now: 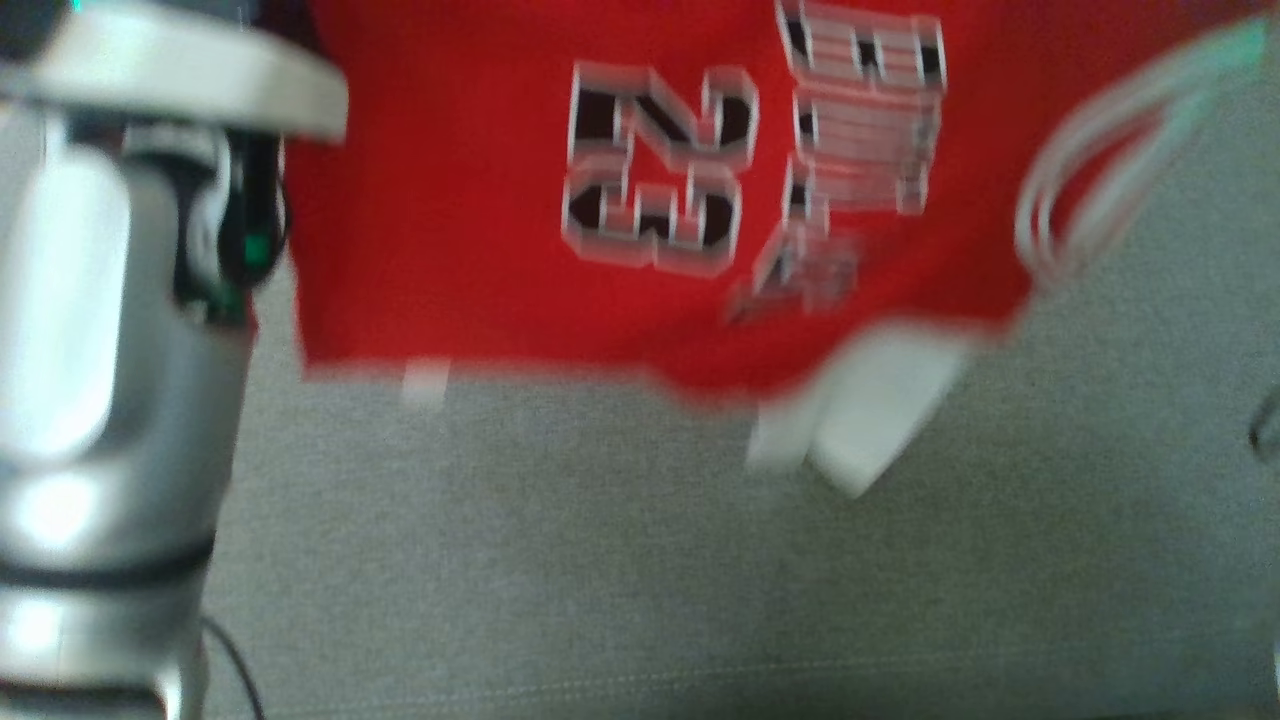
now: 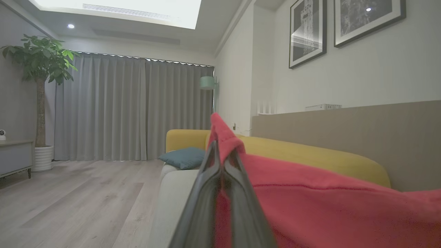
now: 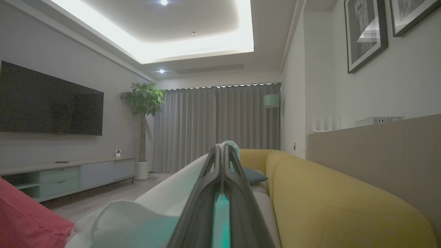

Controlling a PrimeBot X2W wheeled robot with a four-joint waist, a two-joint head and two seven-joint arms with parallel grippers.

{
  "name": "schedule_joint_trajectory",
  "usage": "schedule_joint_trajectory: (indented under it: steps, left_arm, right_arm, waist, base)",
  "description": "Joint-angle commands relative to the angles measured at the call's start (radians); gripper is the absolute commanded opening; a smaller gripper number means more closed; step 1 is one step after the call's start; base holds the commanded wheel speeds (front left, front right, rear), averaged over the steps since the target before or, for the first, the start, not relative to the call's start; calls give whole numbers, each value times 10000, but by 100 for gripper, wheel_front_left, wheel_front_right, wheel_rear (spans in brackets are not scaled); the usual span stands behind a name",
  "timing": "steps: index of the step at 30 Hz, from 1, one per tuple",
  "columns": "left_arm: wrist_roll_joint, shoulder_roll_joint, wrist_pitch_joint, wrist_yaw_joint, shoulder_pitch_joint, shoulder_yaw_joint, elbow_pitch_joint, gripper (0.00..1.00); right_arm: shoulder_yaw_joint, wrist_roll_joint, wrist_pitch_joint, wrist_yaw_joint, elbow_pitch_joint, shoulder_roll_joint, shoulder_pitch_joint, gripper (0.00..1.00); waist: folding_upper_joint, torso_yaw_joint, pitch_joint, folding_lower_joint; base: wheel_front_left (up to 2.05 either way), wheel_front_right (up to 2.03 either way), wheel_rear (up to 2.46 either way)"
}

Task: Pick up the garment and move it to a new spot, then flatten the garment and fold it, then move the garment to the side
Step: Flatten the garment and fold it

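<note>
The garment is a red jersey with a large outlined number printed on it and white and teal trim. It hangs spread over the grey sofa seat; the head view is blurred. My left gripper is shut on a red edge of the garment, which trails off to the right. My right gripper is shut on the pale white and teal trim, with a red part of the jersey at the lower left. My pale left arm stands along the left edge.
A yellow sofa backrest runs along the wall, with a teal cushion on the seat. Beyond are a wooden floor, a potted plant, a low cabinet and a wall television.
</note>
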Motion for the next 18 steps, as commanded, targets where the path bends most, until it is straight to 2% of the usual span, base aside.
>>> schedule_joint_trajectory:
  steps: [1, 5, 9, 12, 15, 18]
  left_arm:
    - [-102, 199, -354, -156, -1083, 456, 450, 0]
    - [-162, -86, -1369, -465, -2814, 647, 2994, 0]
    - [48, -211, -1720, -824, -3930, 590, 5296, 0]
    - [187, -448, -1779, -1138, -4136, 382, 6899, 0]
    - [46, -770, -1793, -1238, -3937, 499, 8261, 0]
    - [-65, -959, -1795, -1261, -3671, 596, 9075, 0]
  right_arm:
    - [354, 138, -429, 39, 332, 5, -1043, 0]
    - [1109, 280, -1771, 39, 2722, 335, -3079, 0]
    - [1899, 559, -2789, 39, 5155, 847, -4366, 0]
    - [2606, 850, -3006, 39, 6880, 1184, -4637, 0]
    - [3276, 1274, -3161, 39, 8291, 1580, -4561, 0]
    - [3686, 1594, -3180, 39, 9113, 1860, -4401, 0]
  waist:
    - [0, -72, 81, 0]
    - [0, -168, 264, 0]
    - [0, -285, 524, 0]
    - [0, -312, 820, 0]
    - [0, -337, 1144, 0]
    - [0, -372, 1363, 0]
  base:
    - [0, 0, 0]
    - [0, 0, 0]
    - [0, 0, 0]
    - [0, 0, 0]
    - [0, 0, 0]
    - [0, 0, 0]
